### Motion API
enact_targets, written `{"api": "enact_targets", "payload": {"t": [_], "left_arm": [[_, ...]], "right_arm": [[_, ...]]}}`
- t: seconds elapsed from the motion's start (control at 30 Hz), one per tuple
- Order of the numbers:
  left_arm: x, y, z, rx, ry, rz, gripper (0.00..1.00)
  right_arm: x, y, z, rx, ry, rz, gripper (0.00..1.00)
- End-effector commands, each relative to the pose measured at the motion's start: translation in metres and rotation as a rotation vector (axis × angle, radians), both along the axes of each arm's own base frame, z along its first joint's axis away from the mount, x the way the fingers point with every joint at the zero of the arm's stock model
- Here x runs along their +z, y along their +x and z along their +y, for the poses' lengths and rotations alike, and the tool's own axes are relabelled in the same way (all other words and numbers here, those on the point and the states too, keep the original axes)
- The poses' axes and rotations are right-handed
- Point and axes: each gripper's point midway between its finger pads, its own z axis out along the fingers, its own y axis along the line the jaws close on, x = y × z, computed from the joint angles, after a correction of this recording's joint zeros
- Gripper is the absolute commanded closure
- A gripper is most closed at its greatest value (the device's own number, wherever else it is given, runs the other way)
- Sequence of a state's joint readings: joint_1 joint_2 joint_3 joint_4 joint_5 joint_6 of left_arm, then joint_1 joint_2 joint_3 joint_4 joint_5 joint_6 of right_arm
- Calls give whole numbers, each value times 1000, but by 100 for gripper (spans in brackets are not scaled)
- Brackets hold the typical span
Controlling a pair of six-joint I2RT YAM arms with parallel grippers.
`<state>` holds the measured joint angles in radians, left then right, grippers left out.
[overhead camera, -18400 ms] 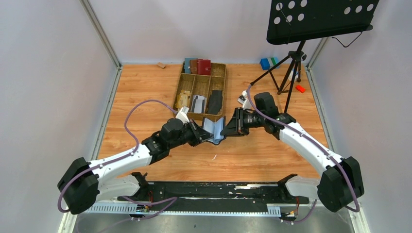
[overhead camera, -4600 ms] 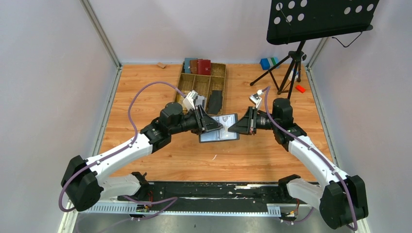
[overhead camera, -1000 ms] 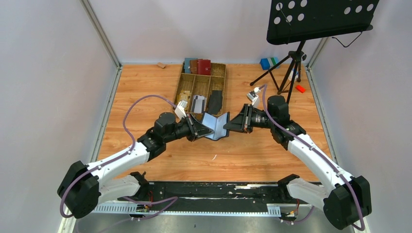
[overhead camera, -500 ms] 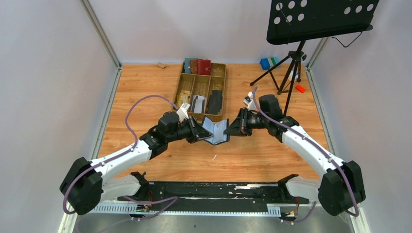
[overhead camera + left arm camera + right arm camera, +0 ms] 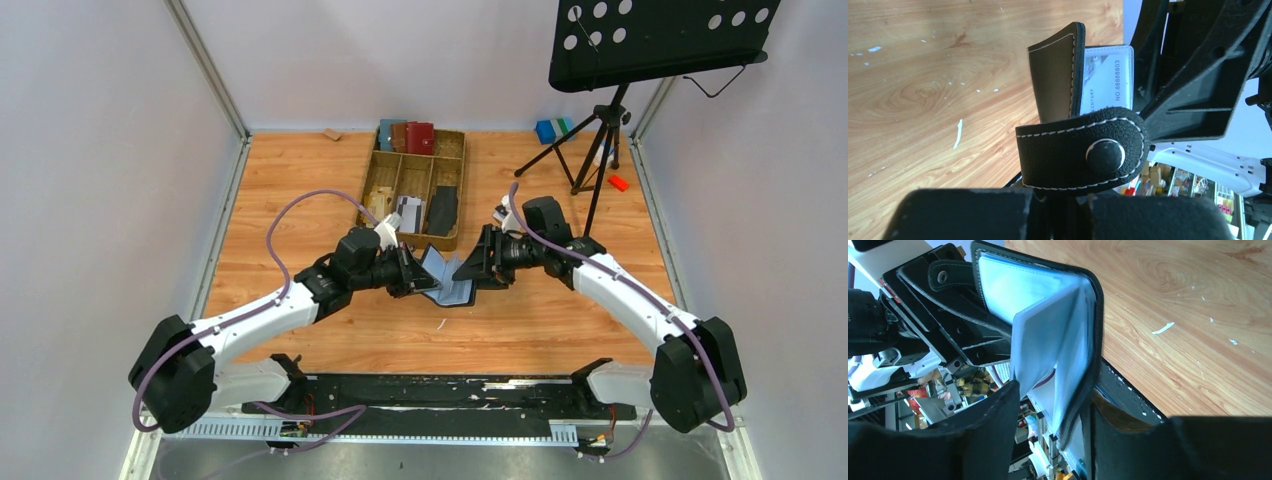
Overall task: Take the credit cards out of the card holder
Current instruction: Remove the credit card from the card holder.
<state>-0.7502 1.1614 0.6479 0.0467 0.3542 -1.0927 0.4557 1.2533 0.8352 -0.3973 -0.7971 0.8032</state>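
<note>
The right claw [image 5: 468, 272] has opened and now straddles one card holder [image 5: 447, 288] cover; the left claw [image 5: 421, 278] stays clamped on the opposite cover.

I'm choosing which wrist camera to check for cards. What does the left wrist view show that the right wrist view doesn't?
Only the left wrist view shows a credit card with a printed number, peeking out behind the black outer flap of the card holder. Only the right wrist view shows the grey-blue sleeve pages fanned open, standing between the right jaws, which are apart. Both show the card holder, its closure tab with a snap, and the wooden table.
</note>
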Motion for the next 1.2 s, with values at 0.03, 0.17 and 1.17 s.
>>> {"api": "enact_targets", "payload": {"t": [0.03, 0.17, 1.17], "left_arm": [[67, 2, -25, -76, -173, -141, 100], [71, 2, -26, -74, -184, -145, 100], [67, 5, -14, -14, -139, -152, 100]], "right_arm": [[12, 4, 11, 20, 43, -53, 46], [6, 4, 14, 34, 26, -23, 61], [46, 2, 14, 40, 106, -169, 39]]}}
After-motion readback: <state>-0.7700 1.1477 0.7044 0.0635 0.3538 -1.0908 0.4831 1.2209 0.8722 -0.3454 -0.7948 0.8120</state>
